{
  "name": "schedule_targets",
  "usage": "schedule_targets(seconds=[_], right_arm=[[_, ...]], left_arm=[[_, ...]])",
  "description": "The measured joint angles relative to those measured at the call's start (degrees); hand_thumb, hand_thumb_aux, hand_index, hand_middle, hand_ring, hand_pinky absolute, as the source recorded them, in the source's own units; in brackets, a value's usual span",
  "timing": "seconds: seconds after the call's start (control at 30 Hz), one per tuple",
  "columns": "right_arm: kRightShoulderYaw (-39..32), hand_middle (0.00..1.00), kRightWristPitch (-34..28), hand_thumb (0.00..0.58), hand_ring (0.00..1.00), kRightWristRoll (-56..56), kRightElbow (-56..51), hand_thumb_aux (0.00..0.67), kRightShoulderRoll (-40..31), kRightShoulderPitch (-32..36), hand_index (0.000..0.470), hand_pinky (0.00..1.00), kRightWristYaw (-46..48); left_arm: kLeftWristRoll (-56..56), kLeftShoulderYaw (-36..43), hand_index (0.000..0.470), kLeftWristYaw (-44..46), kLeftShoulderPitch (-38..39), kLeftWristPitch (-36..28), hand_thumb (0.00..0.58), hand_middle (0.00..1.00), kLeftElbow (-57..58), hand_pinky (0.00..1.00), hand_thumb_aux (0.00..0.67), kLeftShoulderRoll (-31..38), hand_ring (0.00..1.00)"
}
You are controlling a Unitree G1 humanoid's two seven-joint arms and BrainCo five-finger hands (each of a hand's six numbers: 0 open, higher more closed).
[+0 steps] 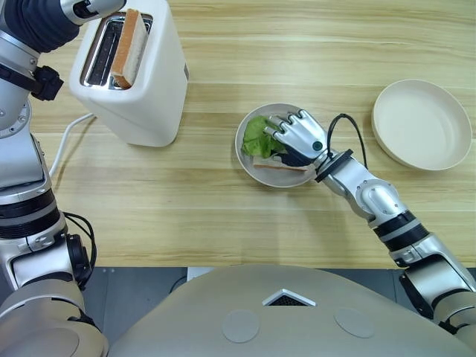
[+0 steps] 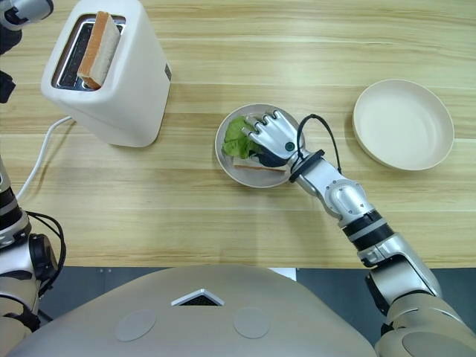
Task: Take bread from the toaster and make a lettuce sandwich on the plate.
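Bread (image 1: 128, 46) stands as one slice in the toaster (image 1: 141, 89) at the table's (image 1: 223, 223) far left corner. Another slice (image 1: 279, 165) lies on the plate (image 1: 274, 180) mid-table, mostly hidden under lettuce (image 1: 258, 135) and the right hand (image 1: 297, 135), which rests palm-down there, its grip impossible to tell. The left hand (image 1: 95, 7) is cut off above the toaster, its state unreadable, and a cream bowl (image 1: 422, 124) sits near the right edge of the pale wood.

Toaster (image 1: 141, 89) white; lettuce (image 1: 258, 135) green; bread (image 1: 129, 48) tan-crusted; empty dish (image 1: 421, 124) cream; desk (image 1: 297, 44) light woodgrain.
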State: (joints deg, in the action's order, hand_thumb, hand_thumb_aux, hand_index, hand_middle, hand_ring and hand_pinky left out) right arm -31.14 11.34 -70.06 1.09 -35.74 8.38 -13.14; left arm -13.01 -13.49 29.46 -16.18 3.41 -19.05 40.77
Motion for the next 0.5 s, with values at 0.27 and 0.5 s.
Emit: schedule_targets(seconds=[0.27, 0.5], right_arm=[[7.53, 0.00, -1.37, 0.000, 0.00, -0.37, 11.11, 0.000, -4.04, -2.82, 0.000, 0.00, 0.70], [16.75, 0.00, -2.42, 0.000, 0.00, 1.76, 19.39, 0.000, -4.78, -8.18, 0.000, 0.00, -0.13]], left_arm=[[-8.98, -0.38, 0.000, -3.84, 2.37, -4.56, 0.000, 0.00, -5.61, 0.00, 0.000, 1.28, 0.00], [-21.78, 2.56, 0.000, -9.54, 4.48, -10.11, 0.000, 0.00, 1.96, 0.00, 0.000, 1.84, 0.00]])
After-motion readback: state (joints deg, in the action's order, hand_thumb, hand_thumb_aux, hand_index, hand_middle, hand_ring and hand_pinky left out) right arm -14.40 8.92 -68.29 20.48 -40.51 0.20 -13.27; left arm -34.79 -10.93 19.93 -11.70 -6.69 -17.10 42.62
